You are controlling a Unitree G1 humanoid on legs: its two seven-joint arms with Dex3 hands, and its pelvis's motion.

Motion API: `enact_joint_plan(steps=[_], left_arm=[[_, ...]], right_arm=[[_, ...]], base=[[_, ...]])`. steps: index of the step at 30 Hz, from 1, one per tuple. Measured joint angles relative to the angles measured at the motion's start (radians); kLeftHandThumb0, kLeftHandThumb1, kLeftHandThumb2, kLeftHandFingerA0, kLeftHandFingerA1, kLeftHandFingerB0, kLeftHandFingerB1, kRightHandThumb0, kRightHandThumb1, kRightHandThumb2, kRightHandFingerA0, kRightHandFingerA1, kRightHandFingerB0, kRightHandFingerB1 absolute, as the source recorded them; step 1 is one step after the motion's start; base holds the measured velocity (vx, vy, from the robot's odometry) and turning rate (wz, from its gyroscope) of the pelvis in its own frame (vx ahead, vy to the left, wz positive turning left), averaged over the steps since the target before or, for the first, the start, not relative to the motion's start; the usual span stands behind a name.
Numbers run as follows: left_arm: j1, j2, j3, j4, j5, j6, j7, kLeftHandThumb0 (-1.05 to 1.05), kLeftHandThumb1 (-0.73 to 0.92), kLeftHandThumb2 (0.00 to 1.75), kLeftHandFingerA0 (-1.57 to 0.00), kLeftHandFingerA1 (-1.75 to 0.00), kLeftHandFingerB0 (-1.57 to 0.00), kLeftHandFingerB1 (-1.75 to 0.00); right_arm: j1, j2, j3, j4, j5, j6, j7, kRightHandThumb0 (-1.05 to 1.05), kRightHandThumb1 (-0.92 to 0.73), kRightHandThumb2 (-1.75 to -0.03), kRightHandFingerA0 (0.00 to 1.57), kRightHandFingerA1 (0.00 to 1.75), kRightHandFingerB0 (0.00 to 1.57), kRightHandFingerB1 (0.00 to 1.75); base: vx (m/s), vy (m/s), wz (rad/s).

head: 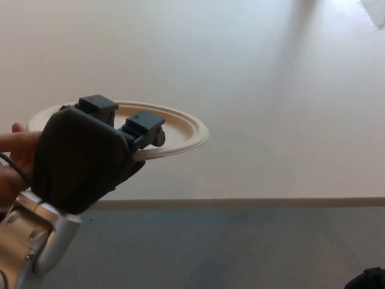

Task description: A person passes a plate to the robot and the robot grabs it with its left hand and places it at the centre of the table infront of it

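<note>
At the far left a person's hand (18, 153) is cut off by the frame edge; only some fingers show, just beside the plate's left rim, and whether they touch it is hard to tell. The plate (180, 129) is a pale, matte, round disc with a raised rim, seen nearly edge-on and held in the air above the desk (271, 90), a smooth cream surface. The left robot hand (90, 156) is bulky, black and soft-looking at the palm, with blocky hard-plastic fingers (143, 125) lying over the plate's near rim; it is closed on the plate, covering most of the plate's left half. Its silver metal wrist sits below, partly cut off. Below the desk edge lies grey floor (240, 247). The right robot hand (368, 279) is a dark sliver at the bottom right corner; its fingers cannot be made out.
</note>
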Motion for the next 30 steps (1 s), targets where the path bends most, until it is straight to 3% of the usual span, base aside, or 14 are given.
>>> enact_joint_plan(steps=[5,9,16,18,23,27,28,29,30], left_arm=[[0.001,0.018,-0.015,0.020,0.000,-0.011,0.080,-0.24,0.52,0.55,-1.06,-1.55,-0.76,-0.99],[0.000,0.031,-0.028,0.027,0.000,-0.014,0.128,-0.21,0.52,0.59,-1.02,-1.60,-0.70,-1.13],[-0.030,0.043,-0.035,0.055,-0.010,-0.019,0.177,-0.23,0.58,0.57,-1.02,-1.55,-0.73,-1.07],[-0.045,0.047,-0.036,0.069,-0.020,-0.021,0.189,-0.16,0.59,0.57,-0.95,-1.59,-0.72,-1.17],[-0.142,0.061,-0.041,0.206,-0.043,-0.033,0.238,-0.21,0.58,0.61,-0.92,-1.63,-0.77,-1.08],[-0.243,0.069,-0.074,0.369,-0.042,-0.042,0.293,-0.21,0.62,0.60,-0.87,-1.66,-0.70,-1.12],[-0.271,0.069,-0.088,0.418,-0.040,-0.043,0.305,-0.17,0.60,0.58,-0.87,-1.65,-0.70,-1.07],[-0.286,0.070,-0.096,0.444,-0.040,-0.043,0.312,-0.23,0.57,0.59,-0.91,-1.58,-0.84,-0.61],[-0.313,0.070,-0.112,0.496,-0.039,-0.043,0.322,-0.23,0.57,0.59,-0.91,-1.58,-0.84,-0.61]], right_arm=[[0.000,0.000,0.000,0.000,0.000,-0.002,0.002,-0.49,-0.67,-0.60,0.82,0.68,0.59,0.54],[0.000,0.000,0.001,-0.002,0.000,-0.004,0.003,-0.51,-0.67,-0.60,0.84,0.69,0.61,0.55],[0.000,0.000,0.004,-0.003,-0.002,-0.004,0.003,-0.51,-0.68,-0.60,0.83,0.68,0.58,0.54],[0.000,-0.001,0.005,-0.003,-0.002,-0.004,0.003,-0.51,-0.67,-0.60,0.81,0.68,0.59,0.55],[-0.002,-0.003,0.005,-0.003,-0.002,-0.007,0.004,-0.51,-0.67,-0.59,0.81,0.68,0.60,0.55],[-0.004,-0.003,0.005,-0.003,-0.002,-0.008,0.004,-0.50,-0.67,-0.59,0.83,0.68,0.61,0.54],[-0.004,-0.003,0.005,-0.003,-0.002,-0.008,0.004,-0.50,-0.67,-0.59,0.82,0.68,0.61,0.55],[-0.004,-0.003,0.005,-0.004,-0.002,-0.008,0.004,-0.51,-0.67,-0.59,0.82,0.68,0.61,0.56],[-0.004,-0.003,0.005,-0.004,-0.002,-0.009,0.004,-0.51,-0.67,-0.59,0.82,0.68,0.61,0.56]], base=[[0.00,0.000,0.00],[0.00,0.000,0.00],[0.00,0.000,0.00],[0.00,0.000,0.00],[0.00,0.000,0.00],[0.00,0.000,0.00],[0.00,0.000,0.00],[0.00,0.000,0.00],[0.00,0.000,0.00]])
